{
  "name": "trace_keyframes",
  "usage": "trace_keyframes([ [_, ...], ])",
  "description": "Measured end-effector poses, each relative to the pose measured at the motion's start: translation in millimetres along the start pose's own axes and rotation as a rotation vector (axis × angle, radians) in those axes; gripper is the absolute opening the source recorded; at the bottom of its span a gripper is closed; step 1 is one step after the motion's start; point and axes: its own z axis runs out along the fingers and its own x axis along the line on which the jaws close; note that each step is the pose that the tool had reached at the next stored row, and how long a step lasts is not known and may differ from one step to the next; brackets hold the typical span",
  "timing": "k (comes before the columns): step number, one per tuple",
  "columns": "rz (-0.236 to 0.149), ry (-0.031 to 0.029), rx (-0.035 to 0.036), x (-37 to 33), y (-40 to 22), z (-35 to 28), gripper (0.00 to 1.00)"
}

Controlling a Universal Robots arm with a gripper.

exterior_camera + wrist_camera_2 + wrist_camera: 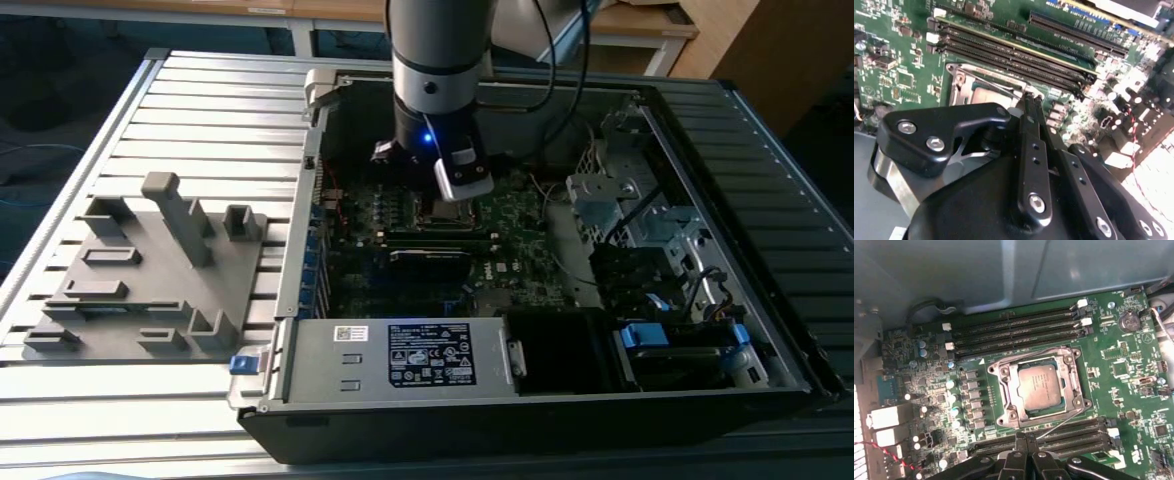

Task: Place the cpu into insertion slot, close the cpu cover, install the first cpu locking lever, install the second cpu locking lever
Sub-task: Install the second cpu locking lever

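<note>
An open computer case (534, 410) is lying on the slatted counter (200, 100), reaching to its front edge, with a grey power supply (400, 355) sitting along the case's front wall. A grey moulded fixture (147, 270) is resting beside the case, towards the exterior view's left. Long black memory slots (1014, 332) are running across the green circuit board (1124, 370).

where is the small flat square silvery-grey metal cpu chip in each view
Exterior view: the small flat square silvery-grey cpu sits mid-board, just below the arm's wrist.
First wrist view: cpu lies inside the silvery metal cover frame, beyond the gripper.
Second wrist view: cpu peeks above the gripper.
Shared landmark: the long black memory slots beside the socket.
</note>
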Motion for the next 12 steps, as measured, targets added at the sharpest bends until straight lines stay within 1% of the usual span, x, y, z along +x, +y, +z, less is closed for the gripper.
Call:
trace_keyframes([
  [5,0.0,0.0,0.0,0.3,-0.9,9.1,0.11],
  [6,0.0,0.0,-0.0001,0.3,-1.0,10.1,0.11],
  [12,0.0,-0.0001,-0.0001,0.6,-1.1,10.6,0.11],
])
